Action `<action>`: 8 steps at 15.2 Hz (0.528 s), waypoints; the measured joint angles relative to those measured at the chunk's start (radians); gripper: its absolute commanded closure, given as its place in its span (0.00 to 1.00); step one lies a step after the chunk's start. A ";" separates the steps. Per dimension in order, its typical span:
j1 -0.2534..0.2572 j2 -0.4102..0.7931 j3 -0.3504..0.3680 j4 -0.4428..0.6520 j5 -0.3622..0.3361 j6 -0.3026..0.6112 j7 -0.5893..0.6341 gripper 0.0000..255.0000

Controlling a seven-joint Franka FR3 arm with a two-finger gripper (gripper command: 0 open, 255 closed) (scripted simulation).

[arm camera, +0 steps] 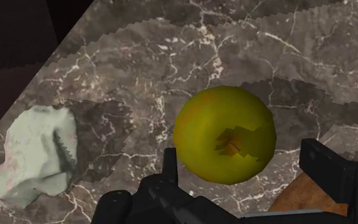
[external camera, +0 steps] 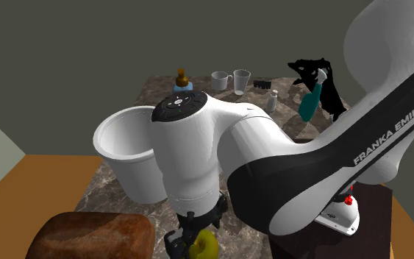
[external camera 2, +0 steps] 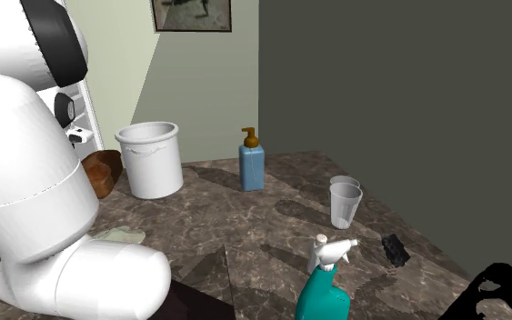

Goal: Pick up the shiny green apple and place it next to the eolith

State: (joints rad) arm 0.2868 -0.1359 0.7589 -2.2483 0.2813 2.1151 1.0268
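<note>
While the gripper is hovering over the marble tabletop, its fingers are standing apart around the yellow-green apple, not clamping it. The pale eolith is lying near the apple, closer to the tabletop's edge.

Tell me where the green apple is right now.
The apple sits on the marble top between the open fingers of the gripper, the pale stone a little apart; in the shoulder view it's at the bottom edge, right of the brown loaf.
</note>
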 measured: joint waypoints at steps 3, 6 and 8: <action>-0.005 -0.020 -0.014 0.026 0.006 -0.044 -0.012 0.00; -0.006 -0.057 -0.031 0.074 0.018 -0.124 -0.020 0.00; -0.007 -0.058 -0.033 0.081 0.018 -0.133 -0.020 0.00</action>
State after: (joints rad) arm 0.2802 -0.1936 0.7264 -2.1670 0.2992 1.9821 1.0071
